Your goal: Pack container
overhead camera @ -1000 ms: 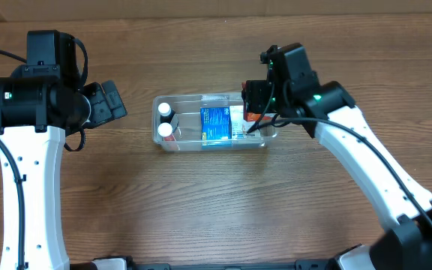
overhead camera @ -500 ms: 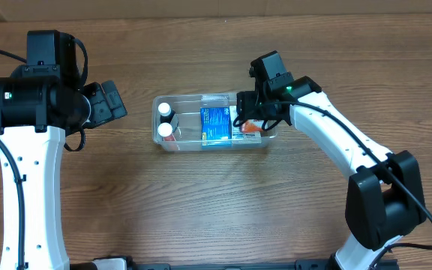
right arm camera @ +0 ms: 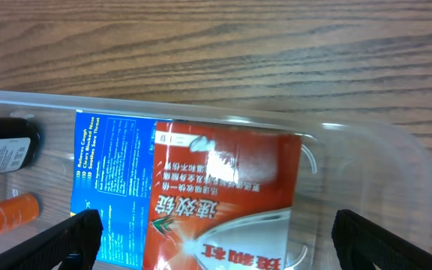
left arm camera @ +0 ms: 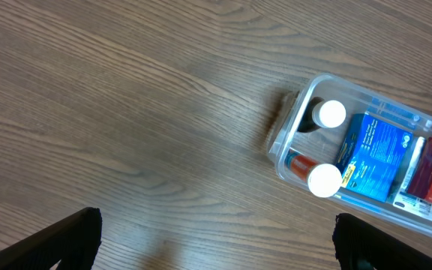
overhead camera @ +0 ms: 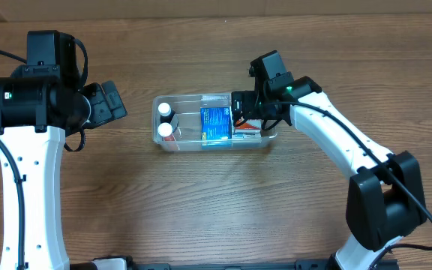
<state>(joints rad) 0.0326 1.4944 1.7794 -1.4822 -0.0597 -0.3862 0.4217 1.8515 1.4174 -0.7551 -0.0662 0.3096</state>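
Brown wood-grain table [overhead camera: 201, 202] fills the overhead view, its grain running side to side, with a paler strip [overhead camera: 351, 6] along the top edge. The container [overhead camera: 271, 137] lies long side across at mid-table. In it, from its left end, are two white-capped bottles [overhead camera: 166, 130], a blue box [overhead camera: 216, 124] and a red box [overhead camera: 250, 129]. The right gripper [overhead camera: 241, 112] hangs over the end with the red box. The left gripper [overhead camera: 109, 101] is well apart from the container, off its bottle end. No writing can be read from up here.

From the left wrist, bare table takes most of the picture and the container sits at the right edge, tilted in the frame. This gripper's fingers [left arm camera: 81, 232] stand wide apart at the lower corners, with nothing between them. The blue box carries white print too small to read.

From the right wrist, the red box lies flat in the container, printed with white Chinese characters. The blue box just beside it bears rows of small English print, among them "Clears Blocked Nose". A black bottle [right arm camera: 6, 150] and an orange one [right arm camera: 6, 214] lie at the left. The fingers [right arm camera: 81, 236] are spread wide, clear of the red box, gripping nothing.
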